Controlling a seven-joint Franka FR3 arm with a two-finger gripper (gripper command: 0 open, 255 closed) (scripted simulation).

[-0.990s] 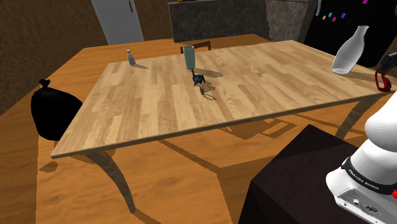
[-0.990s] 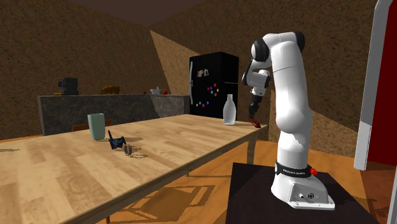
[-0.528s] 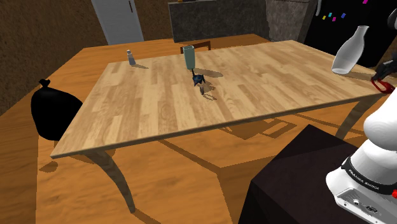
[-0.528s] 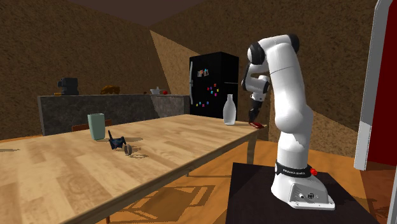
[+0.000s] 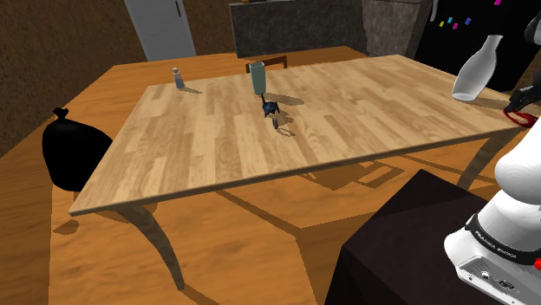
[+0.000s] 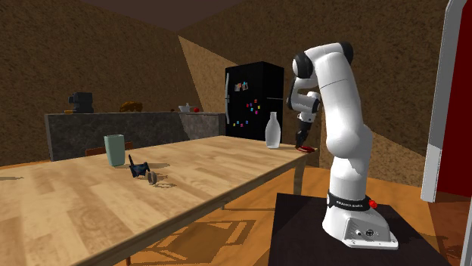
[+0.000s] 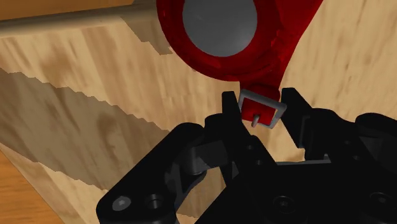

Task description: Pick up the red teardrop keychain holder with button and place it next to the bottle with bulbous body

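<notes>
Placement step, apparently: my gripper (image 7: pixel 259 109) pinches the red teardrop keychain holder (image 7: pixel 270 60) by its buckle, low over the table (image 5: pixel 260 130) at the shoulder view's right, near the pale bottle (image 5: pixel 475 74); next should come a gentle release.

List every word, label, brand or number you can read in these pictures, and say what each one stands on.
White lettering on the dark band at the foot of the arm: too small to read for certain.
Coloured magnets on the black fridge: no text to be read.
Red keychain holder and bottle: no text on either.
</notes>
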